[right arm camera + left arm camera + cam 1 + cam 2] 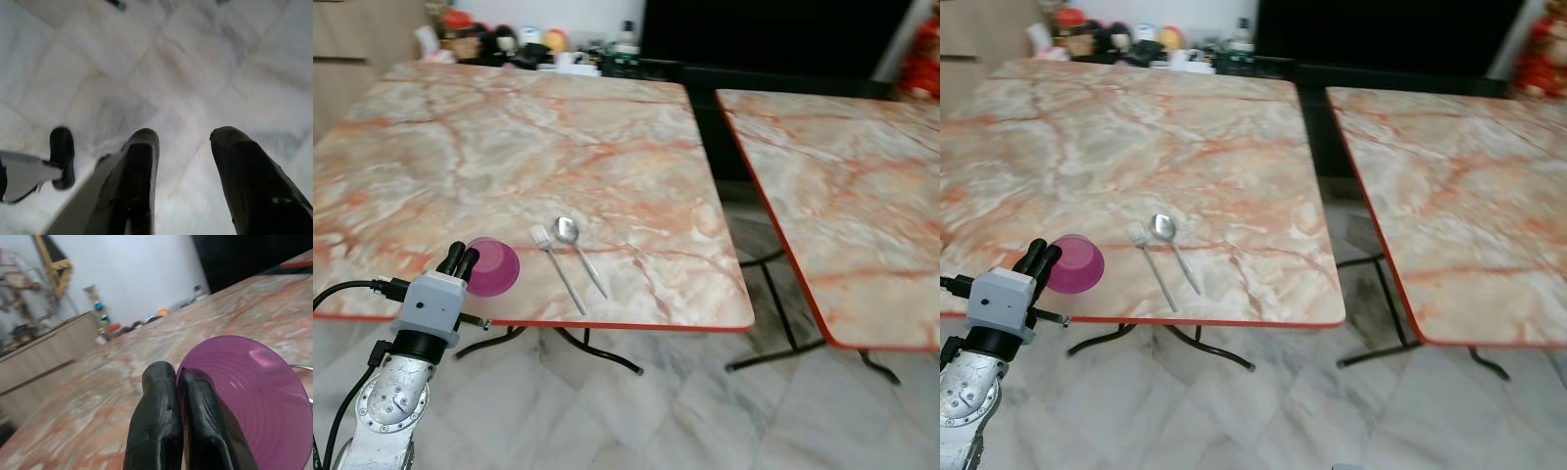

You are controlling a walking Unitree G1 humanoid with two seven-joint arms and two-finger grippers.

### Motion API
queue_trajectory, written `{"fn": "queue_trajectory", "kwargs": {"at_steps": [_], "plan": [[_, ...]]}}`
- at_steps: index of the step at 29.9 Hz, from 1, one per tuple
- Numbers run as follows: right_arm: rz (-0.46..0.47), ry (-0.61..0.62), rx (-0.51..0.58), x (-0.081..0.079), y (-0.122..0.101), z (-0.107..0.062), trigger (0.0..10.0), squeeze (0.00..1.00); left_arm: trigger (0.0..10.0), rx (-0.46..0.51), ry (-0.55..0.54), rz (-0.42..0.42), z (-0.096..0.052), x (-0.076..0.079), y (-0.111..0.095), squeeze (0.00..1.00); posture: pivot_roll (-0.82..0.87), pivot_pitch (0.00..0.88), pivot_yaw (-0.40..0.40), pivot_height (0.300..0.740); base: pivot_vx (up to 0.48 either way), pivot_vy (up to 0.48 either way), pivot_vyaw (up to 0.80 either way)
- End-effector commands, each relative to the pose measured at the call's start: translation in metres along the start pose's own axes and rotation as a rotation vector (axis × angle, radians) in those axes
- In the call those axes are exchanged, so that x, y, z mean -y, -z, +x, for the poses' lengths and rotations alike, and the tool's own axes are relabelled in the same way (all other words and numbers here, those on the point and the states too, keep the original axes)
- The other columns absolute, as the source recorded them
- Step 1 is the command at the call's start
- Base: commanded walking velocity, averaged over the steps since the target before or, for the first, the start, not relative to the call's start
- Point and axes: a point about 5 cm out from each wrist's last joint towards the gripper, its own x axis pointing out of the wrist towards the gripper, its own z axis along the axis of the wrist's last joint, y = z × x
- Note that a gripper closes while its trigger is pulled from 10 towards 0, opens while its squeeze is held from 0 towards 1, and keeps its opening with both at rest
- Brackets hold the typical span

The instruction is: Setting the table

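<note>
Purple plastic marked the bowl (492,266), tipped on its side at the desk (509,147) front edge, just left of the fork (556,264) and spoon (578,251), probably to start a place setting. Left wrist view: the left end effector (181,396) pinched the bowl's rim, fingers together. Right wrist view: the right end effector (193,161) moved above the floor (195,63), fingers apart.

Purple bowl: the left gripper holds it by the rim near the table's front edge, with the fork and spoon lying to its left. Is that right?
Not quite. The fork and spoon lie to the right of the purple bowl, not its left, as the left eye view shows. The rest holds: the left gripper has its jaws shut on the bowl's rim near the table's front edge.
</note>
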Motion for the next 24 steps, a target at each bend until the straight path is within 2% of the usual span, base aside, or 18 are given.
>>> {"fn": "queue_trajectory", "kwargs": {"at_steps": [1,4,11,24], "plan": [[0.024,0.02,-0.028,0.005,0.011,-0.003,10.0,0.0,10.0,0.003,0.014,0.012,0.0,0.004,-0.002,0.0,0.13,0.141,-0.051,0.74,0.0,-0.472,0.0],[0.028,0.021,0.007,0.01,0.0,-0.001,10.0,0.0,10.0,0.002,0.015,0.013,0.001,0.003,-0.002,0.0,0.13,0.141,-0.049,0.74,0.0,-0.472,0.0],[0.035,0.033,-0.036,0.016,0.008,-0.003,10.0,0.0,10.0,0.001,0.012,0.016,0.001,0.002,-0.002,0.0,0.14,0.138,-0.048,0.74,0.0,-0.472,0.0],[0.027,0.026,-0.046,0.013,0.009,-0.002,10.0,0.0,10.0,0.028,0.008,0.029,0.006,-0.001,-0.009,0.0,0.14,0.138,-0.051,0.74,0.0,-0.472,0.0]]}}
